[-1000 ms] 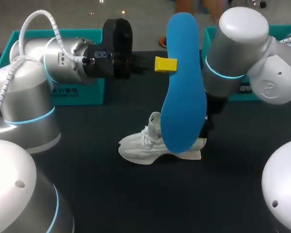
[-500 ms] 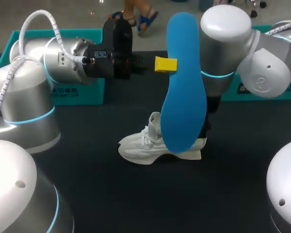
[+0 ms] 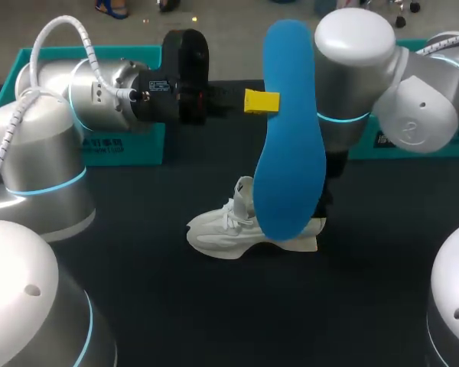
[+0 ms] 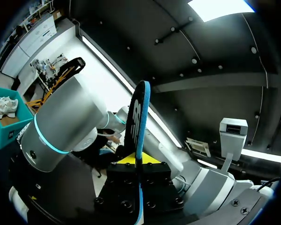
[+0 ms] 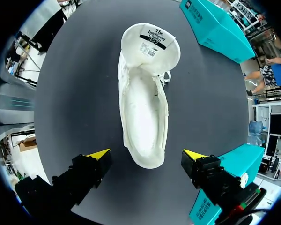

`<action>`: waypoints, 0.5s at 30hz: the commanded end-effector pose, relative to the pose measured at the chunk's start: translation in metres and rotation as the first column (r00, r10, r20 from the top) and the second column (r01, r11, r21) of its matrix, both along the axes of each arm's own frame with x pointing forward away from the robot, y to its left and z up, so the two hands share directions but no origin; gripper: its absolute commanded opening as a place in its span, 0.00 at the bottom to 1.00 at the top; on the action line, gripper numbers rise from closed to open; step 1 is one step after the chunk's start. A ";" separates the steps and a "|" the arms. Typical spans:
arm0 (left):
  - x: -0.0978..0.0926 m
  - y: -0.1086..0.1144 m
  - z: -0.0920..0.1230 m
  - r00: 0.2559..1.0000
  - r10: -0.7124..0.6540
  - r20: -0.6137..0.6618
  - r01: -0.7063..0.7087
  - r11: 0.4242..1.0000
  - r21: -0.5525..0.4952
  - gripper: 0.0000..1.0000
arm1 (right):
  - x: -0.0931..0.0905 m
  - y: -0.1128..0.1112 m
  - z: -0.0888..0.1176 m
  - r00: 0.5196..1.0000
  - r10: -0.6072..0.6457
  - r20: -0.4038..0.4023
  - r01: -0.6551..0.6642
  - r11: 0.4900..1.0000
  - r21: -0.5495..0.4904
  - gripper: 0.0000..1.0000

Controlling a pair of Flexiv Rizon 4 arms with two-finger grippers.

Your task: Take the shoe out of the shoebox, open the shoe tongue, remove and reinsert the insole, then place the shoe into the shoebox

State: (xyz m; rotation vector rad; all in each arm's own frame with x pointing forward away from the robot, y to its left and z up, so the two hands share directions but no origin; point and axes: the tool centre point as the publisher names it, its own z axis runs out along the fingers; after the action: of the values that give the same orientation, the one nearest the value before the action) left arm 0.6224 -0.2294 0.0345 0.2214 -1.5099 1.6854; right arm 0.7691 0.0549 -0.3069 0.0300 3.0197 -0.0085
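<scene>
Shoe (image 5: 143,108) sat on its sole in the middle of the surface (image 3: 214,306), out of the box, toe toward the left arm's side. Tongue (image 5: 150,40) was pulled forward and the throat gaped wide. The footbed was bare, so I judged the insole removed and reinsertion pending.

Insole (image 3: 291,130), blue, hung upright in the air over the shoe. Left fingers (image 3: 260,101) were closed on it, pinching both faces partway along its upper half. The left wrist view showed it edge-on between them (image 4: 126,160). It was probably held high to keep the shoe opening clear for the other arm.

Right fingers (image 5: 96,157) were spread wide and held nothing. One tip sat on each side of the heel end, not touching as far as I could tell. They were likely staged to steady the heel. In the head view the insole hid them.

Two teal boxes (image 3: 122,145) stood at the far edge, one per side, well apart from the shoe.

Risk: the insole looked thin and might buckle unless the toe end goes in first.
</scene>
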 end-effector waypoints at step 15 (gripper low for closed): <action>-0.001 -0.001 -0.001 1.000 0.001 0.000 -0.001 1.000 -0.002 0.00 | 0.047 0.049 0.002 0.998 0.011 0.055 -0.012 1.000 0.012 1.00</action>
State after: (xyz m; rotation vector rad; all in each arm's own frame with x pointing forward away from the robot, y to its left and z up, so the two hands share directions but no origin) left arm 0.6224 -0.2295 0.0346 0.2215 -1.5099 1.6853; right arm 0.8082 0.0941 -0.2901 0.0192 2.9608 0.0199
